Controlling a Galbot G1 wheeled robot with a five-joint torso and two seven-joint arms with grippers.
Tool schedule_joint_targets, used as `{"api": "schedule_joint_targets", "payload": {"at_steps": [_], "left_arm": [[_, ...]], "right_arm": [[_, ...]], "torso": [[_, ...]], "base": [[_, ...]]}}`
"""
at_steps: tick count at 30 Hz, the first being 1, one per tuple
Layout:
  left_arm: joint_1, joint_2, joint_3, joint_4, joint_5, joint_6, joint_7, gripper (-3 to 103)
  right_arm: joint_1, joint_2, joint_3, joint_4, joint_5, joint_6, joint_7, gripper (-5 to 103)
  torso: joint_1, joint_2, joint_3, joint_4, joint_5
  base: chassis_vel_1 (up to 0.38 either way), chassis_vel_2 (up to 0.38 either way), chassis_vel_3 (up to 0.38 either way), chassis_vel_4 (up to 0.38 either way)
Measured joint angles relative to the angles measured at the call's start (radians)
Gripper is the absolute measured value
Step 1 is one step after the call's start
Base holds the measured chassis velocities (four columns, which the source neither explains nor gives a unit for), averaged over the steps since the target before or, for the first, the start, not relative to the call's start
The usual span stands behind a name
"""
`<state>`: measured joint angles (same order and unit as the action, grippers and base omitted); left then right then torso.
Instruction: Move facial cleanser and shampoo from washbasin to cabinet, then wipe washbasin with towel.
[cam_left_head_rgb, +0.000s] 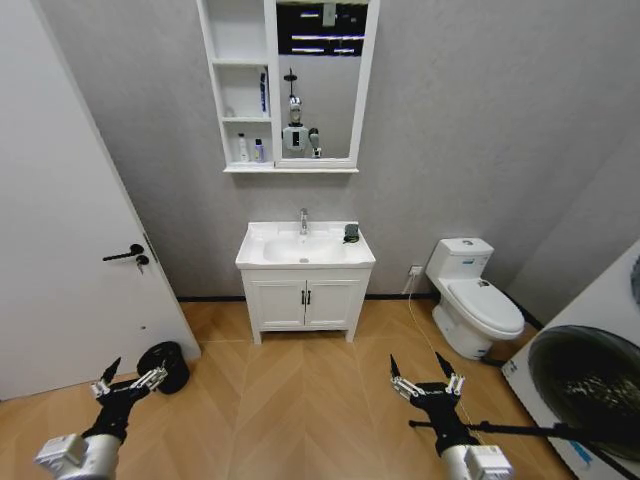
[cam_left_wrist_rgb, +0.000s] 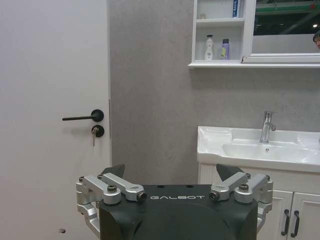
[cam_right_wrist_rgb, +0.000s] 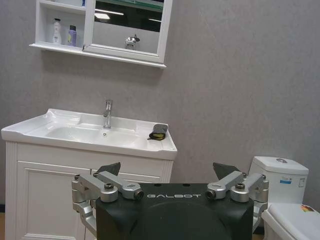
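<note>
Both grippers, left (cam_left_head_rgb: 128, 380) and right (cam_left_head_rgb: 428, 377), wide open, empty, well short of washbasin (cam_left_head_rgb: 262, 248). Towel (cam_left_head_rgb: 351, 233) at basin's right rear looks soft, light; you pinch its top fold.

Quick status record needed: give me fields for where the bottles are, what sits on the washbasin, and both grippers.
bottles: two small bottles stand on the lowest shelf of the cabinet
washbasin: towel lies on its back right corner; rest of the top bare
left gripper: open, holding nothing, at about basin height, far from the basin
right gripper: open, holding nothing, at about basin height
wiping: not begun, towel untouched
</note>
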<state>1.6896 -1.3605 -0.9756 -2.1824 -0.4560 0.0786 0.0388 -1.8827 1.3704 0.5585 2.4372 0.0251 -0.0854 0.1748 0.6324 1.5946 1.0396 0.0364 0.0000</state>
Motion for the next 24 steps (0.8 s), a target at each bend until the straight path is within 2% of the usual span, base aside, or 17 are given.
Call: {"api": "schedule_joint_targets", "payload": {"at_steps": [24], "left_arm": [[0.000,0.000,0.000,0.000,0.000,0.000,0.000,100]], "right_arm": [[0.000,0.000,0.000,-0.001,0.000,-0.002,0.003,100]], "torso": [[-0.001,0.001,0.000,0.0002,0.0000]], "base": [[-0.015,0.006,0.016,-0.005]]}}
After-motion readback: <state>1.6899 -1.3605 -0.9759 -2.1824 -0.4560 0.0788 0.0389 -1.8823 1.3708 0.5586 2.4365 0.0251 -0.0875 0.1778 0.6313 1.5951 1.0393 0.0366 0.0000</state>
